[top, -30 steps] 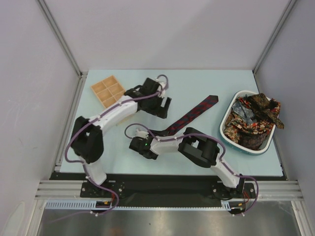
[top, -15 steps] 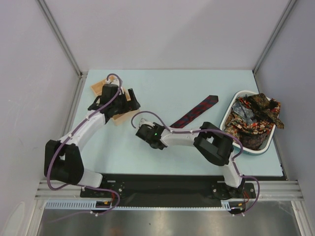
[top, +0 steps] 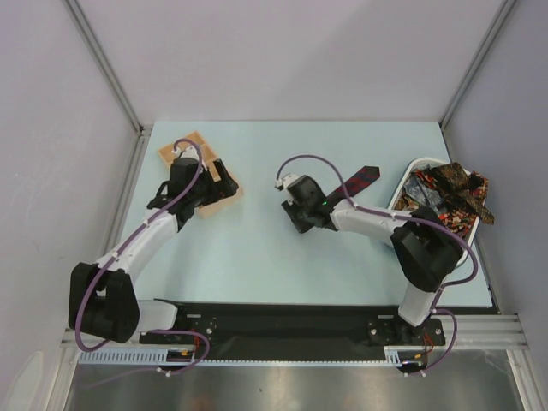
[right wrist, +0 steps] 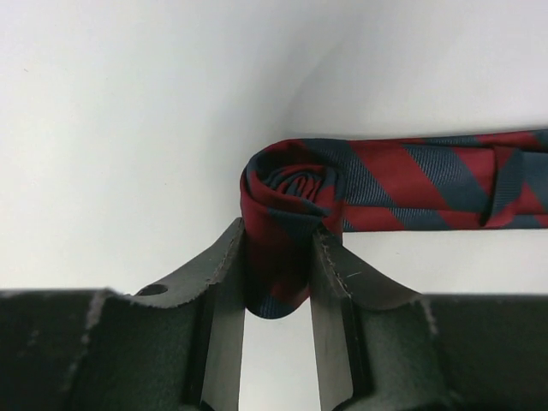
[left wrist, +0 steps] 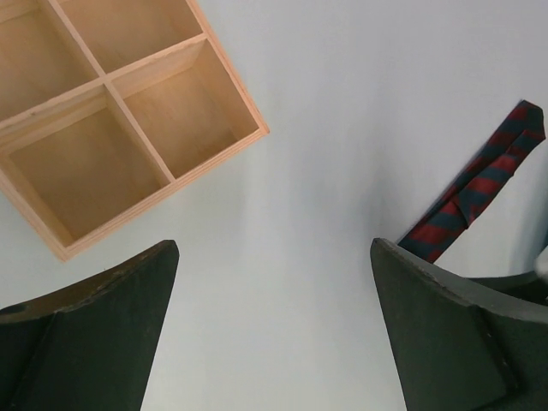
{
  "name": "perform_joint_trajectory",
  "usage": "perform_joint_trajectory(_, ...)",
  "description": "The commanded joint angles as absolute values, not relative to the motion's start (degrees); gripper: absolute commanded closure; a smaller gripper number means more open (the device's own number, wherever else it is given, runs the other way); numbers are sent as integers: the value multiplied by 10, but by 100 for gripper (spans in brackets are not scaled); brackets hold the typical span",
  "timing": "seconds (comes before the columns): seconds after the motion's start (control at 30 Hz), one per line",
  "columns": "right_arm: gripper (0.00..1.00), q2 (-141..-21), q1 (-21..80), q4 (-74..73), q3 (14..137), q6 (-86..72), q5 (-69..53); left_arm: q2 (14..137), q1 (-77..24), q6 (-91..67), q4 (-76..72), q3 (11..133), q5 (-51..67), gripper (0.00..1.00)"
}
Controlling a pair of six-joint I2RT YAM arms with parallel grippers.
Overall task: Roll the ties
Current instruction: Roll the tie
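A navy tie with red diagonal stripes (top: 358, 181) lies on the table, its near part wound into a roll (right wrist: 287, 205). My right gripper (right wrist: 278, 257) is shut on that roll, the rest of the tie trailing away to the right. In the top view my right gripper (top: 301, 216) sits mid-table at the tie's rolled end. My left gripper (left wrist: 274, 325) is open and empty above bare table, next to the wooden compartment tray (left wrist: 111, 128). The striped tie (left wrist: 479, 193) also shows at the right of the left wrist view. More patterned ties (top: 441, 205) are piled in a basket.
The wooden compartment tray (top: 224, 199) lies at the back left, partly under my left arm. A white basket (top: 409, 175) with the tie pile stands at the right edge. Grey walls close the table on three sides.
My right gripper has turned at the end of the striped tie, rolling it, so less tie lies flat. My left gripper has swung left from the tie to the wooden tray.
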State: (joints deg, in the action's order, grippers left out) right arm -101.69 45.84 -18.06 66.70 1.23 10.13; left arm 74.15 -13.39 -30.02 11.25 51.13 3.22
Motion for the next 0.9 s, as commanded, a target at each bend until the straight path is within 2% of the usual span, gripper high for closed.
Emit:
perform_joint_trajectory(0.0,77,-986,397,-137,644,-30,-73,733,-156,-310,73,501,26,0)
perform_joint_trajectory(0.23,78,-1007,286,-93,621,-69,-305,765,-227,-269,65,518,2,0)
perform_joint_trajectory(0.4,77,-1072,221,-55,621,-120,-472,782,-283,-236,80,537,-53,0)
perform_joint_trajectory(0.7,77,-1131,208,20,608,-178,-577,781,-344,-178,54,526,-74,0)
perform_joint_trajectory(0.87,77,-1144,210,64,599,-220,-627,777,-359,-152,12,504,-37,0)
